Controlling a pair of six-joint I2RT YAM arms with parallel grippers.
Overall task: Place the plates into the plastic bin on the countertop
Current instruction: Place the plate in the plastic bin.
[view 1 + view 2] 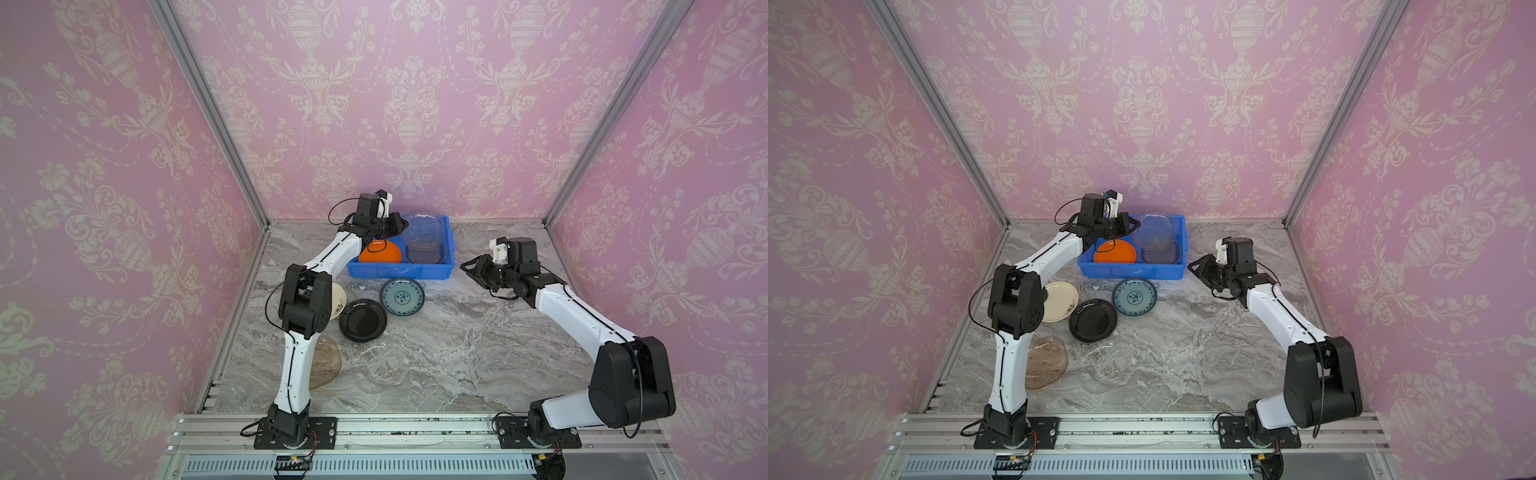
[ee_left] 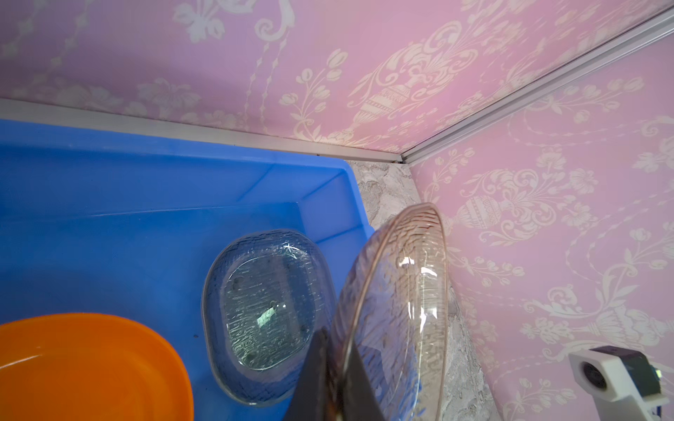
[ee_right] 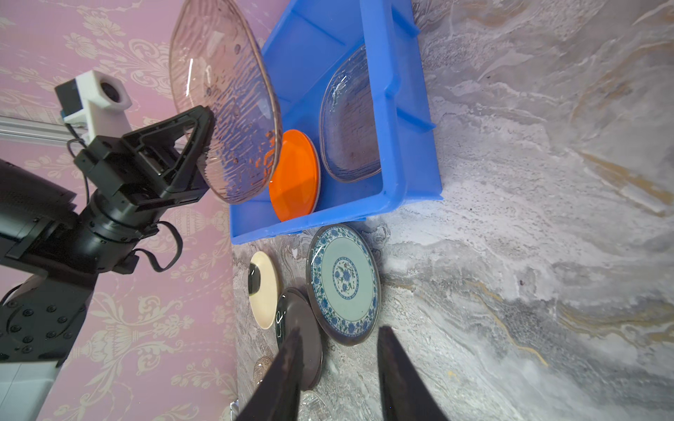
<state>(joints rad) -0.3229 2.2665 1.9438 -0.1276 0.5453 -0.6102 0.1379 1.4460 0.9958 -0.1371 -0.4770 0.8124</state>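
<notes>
**Spotter:** Pink damask walls on three sides, marble counter (image 1: 457, 353) underneath. Your blue bin (image 1: 399, 272) sits at the counter's far edge, about midway along it. An orange plate (image 1: 380, 253) lies in its near-left part and a clear plate (image 2: 266, 302) lies flat along its right side.

**Operator:** What am I carrying?

**Spotter:** Your left jaws are clamped on the rim of a clear ribbed plate (image 3: 226, 91), tilted nearly on edge above the bin's far right part. Your right jaws stand apart with nothing between them, just off the bin's right wall.

**Operator:** What can go wrong?

**Spotter:** You have only a pinch on a slick rim, I'd say. If you release it while it is tilted and high, it may crack down on the clear plate beneath. It could also catch the far wall and tip out behind the bin. Level it and lower it before you let go. Also, the teal plate (image 1: 402, 296) and black plate (image 1: 363, 320) touch just in front of the bin, so lifting one could drag the other.
</notes>
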